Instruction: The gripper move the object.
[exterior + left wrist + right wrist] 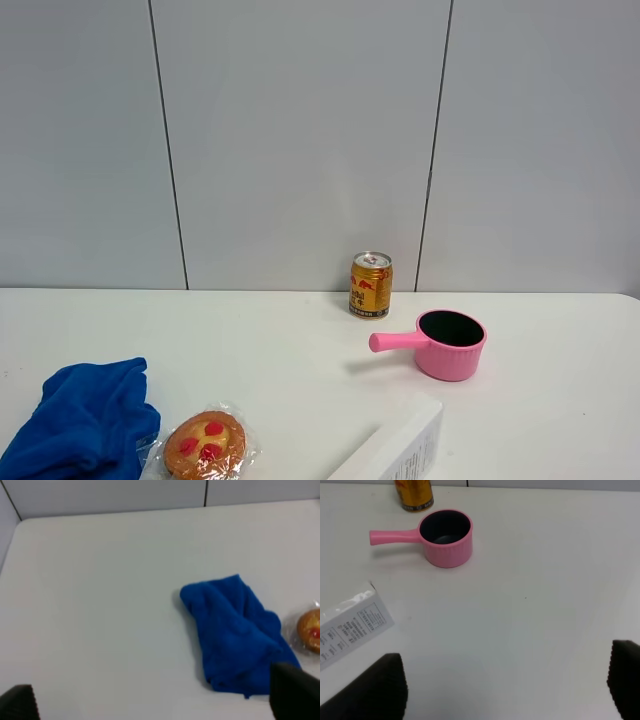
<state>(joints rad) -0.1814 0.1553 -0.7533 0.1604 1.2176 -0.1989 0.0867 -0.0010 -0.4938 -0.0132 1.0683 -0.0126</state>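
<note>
A pink pot (449, 344) with a side handle stands on the white table right of centre; it also shows in the right wrist view (445, 537), empty. A gold can (370, 285) stands upright behind it by the wall (414, 494). A crumpled blue cloth (85, 420) lies at the front left (235, 635). A wrapped round pastry (205, 445) lies beside it (311, 630). A white box (395, 450) lies at the front (350, 625). No gripper shows in the high view. My left gripper (160, 705) is open above bare table near the cloth. My right gripper (505, 690) is open, well short of the pot.
The white table (260, 340) runs back to a grey panelled wall (300, 140). The table's far left corner shows in the left wrist view (20, 522).
</note>
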